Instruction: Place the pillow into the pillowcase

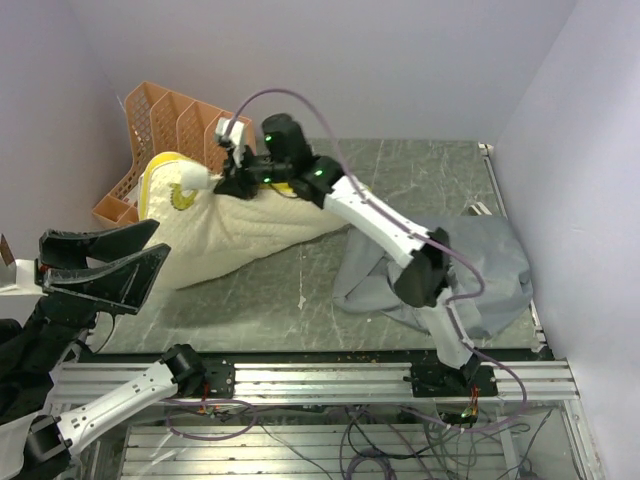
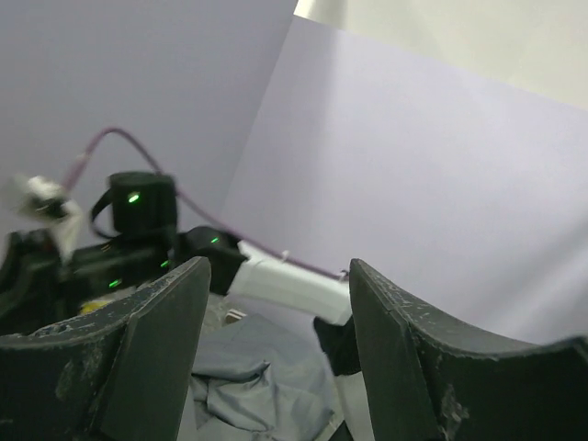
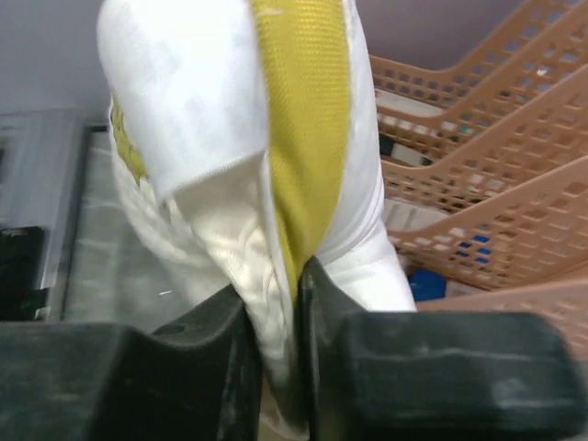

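Clenched on a fold of the pillow [image 3: 230,138], the right gripper [image 3: 276,308] pinches the cream quilting and olive-yellow edge strip at the corner nearest the orange plastic rack [image 1: 165,125], at the table's [image 1: 420,170] far left. From that corner the pillow stretches toward the table's middle, while the pillowcase [image 1: 490,265] lies crumpled at the right, partly under the right arm. Off the near left edge, the left gripper [image 1: 158,240] hangs with jaws spread wide, holding nothing.
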